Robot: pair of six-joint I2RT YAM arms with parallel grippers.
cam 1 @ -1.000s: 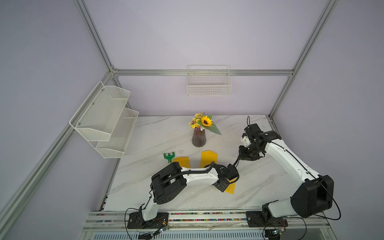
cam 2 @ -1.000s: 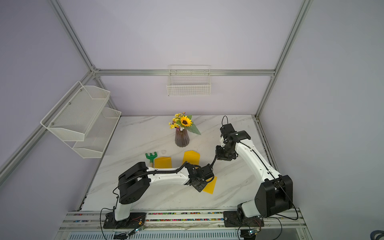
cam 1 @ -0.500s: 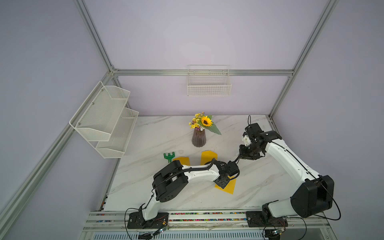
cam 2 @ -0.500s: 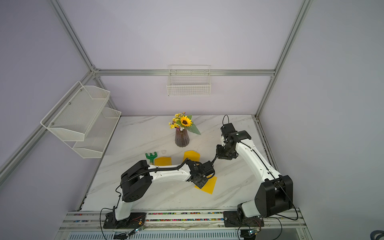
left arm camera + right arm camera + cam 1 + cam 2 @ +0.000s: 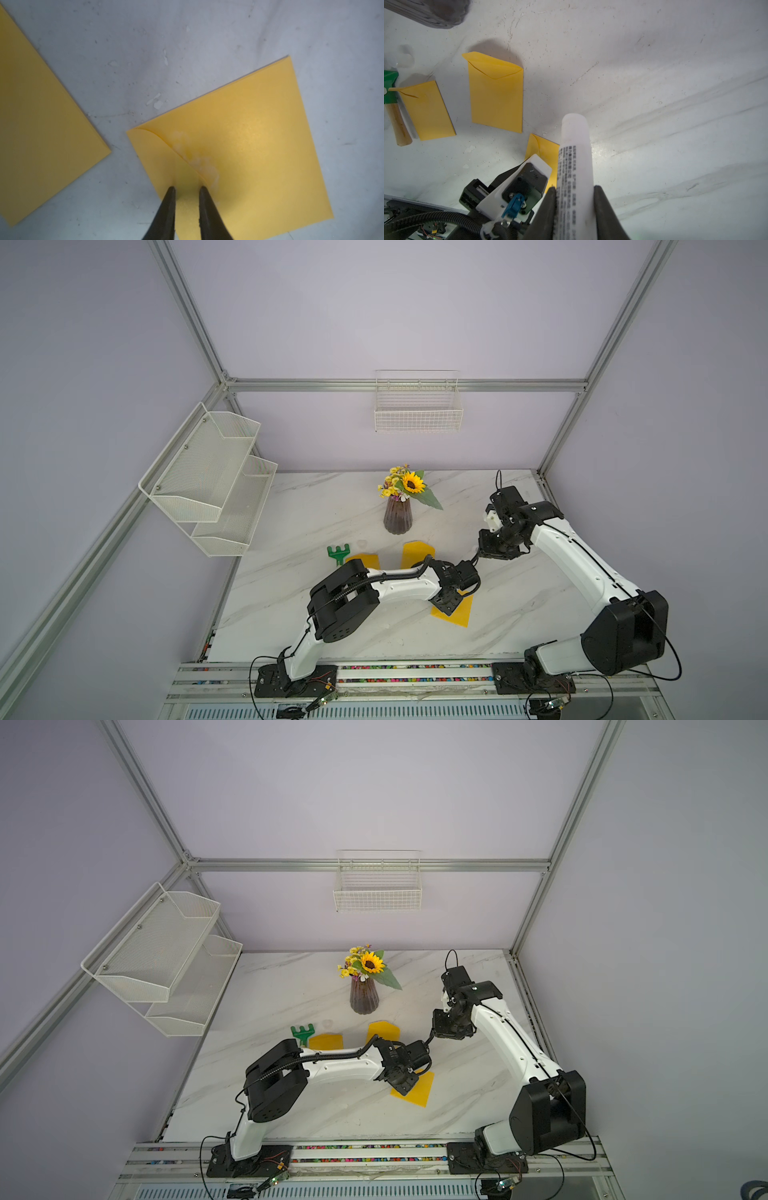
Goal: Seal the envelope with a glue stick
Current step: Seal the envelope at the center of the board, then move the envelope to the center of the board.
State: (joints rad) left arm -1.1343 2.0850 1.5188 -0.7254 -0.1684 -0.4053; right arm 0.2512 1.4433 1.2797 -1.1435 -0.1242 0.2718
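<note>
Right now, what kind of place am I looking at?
Likely a robot lab test cell: an aluminium frame encloses a marble-look table, with left arm and right arm mounted on a rail.

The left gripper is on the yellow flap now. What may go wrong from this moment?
1. A white glue smear lies outside the flap edge of the envelope, right beside the left gripper's fingertips. They may stick to it and pull the flap up when lifting.
2. The fingertips touch the flap at one spot only, so its far corner may not bond.
</note>
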